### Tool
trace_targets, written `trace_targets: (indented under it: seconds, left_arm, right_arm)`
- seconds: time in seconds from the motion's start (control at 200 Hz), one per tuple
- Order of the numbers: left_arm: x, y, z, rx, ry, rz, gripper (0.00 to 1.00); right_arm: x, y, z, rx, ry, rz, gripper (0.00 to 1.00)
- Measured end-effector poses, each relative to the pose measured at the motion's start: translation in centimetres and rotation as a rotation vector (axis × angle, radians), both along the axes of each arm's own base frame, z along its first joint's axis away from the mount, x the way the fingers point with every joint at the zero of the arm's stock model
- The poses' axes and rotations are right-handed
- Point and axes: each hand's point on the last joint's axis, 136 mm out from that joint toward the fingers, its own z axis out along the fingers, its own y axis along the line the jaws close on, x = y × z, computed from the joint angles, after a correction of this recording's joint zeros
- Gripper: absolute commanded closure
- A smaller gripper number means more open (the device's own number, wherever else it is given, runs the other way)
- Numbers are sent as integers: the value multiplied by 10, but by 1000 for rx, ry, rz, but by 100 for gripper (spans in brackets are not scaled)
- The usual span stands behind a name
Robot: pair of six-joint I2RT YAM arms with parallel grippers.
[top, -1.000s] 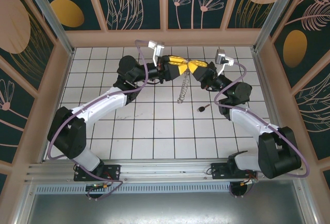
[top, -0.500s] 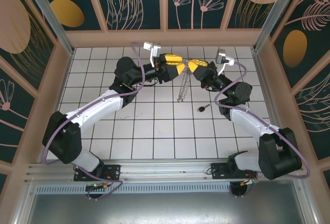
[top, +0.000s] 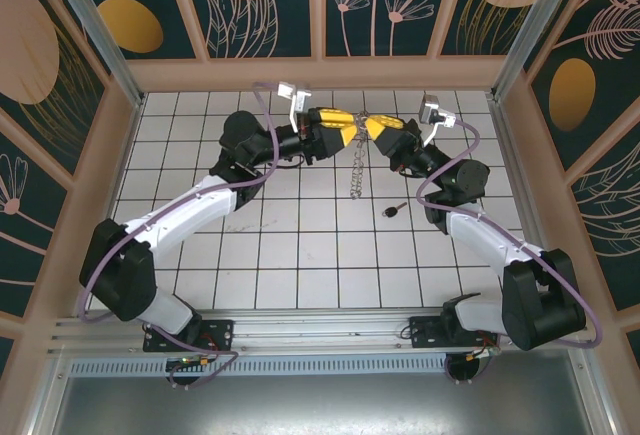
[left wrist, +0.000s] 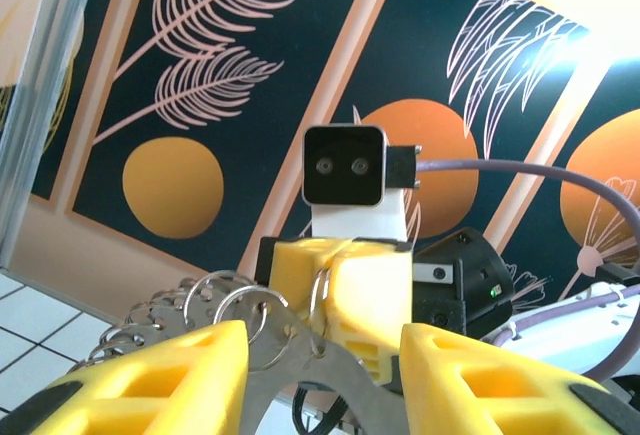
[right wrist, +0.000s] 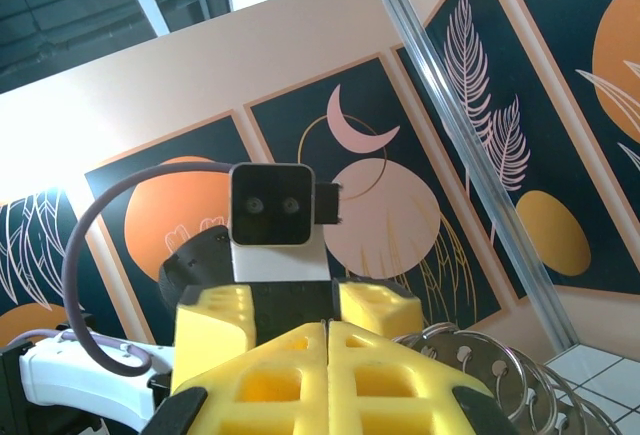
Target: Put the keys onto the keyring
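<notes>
The keyring (top: 354,163), a silvery band fringed with small rings, hangs above the tiles between the two grippers. My right gripper (top: 372,128) is shut on its top end. In the right wrist view the yellow fingers (right wrist: 328,335) meet with no gap, and the keyring (right wrist: 485,365) trails off to the right. My left gripper (top: 343,128) faces it, open. In the left wrist view the keyring's band (left wrist: 275,350) runs between the spread left fingers (left wrist: 200,365) without being pinched, up to the right gripper (left wrist: 345,280). The black-headed key (top: 392,210) lies on the floor below the right arm.
Both arms reach to the far middle of the white tiled floor (top: 300,245). Patterned walls (top: 265,5) with wooden frames enclose the cell. Purple cables (top: 270,105) loop over each wrist. The left wrist camera (right wrist: 270,205) faces the right one at close range.
My left gripper has drawn back very slightly to the left from the right gripper and its jaws have spread. The keyring still hangs from the right gripper, swinging a little.
</notes>
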Motion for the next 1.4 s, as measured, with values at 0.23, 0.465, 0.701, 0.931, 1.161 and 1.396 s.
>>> trace_targets:
  seconds: [0.23, 0.465, 0.701, 0.931, 1.161, 1.396]
  left_arm:
    - [0, -10, -10, 10, 30, -38, 59]
    - [-3, -10, -2, -8, 15, -54, 61]
    - [-4, -10, 2, -21, 9, -59, 71]
    - [-1, -15, 0, -23, 14, -68, 90]
    - [1, -17, -1, -15, 13, -64, 100]
    - [8, -24, -14, 115, -33, -42, 100]
  right_arm:
    - [0, 0, 0, 0, 0, 0, 100]
    - [0, 0, 0, -1, 2, 0, 100]
    - [0, 0, 0, -1, 2, 1, 100]
    - [0, 0, -1, -4, 1, 3, 100]
    - [2, -1, -3, -17, 15, -10, 67]
    - [8, -36, 6, -59, 19, -121, 56]
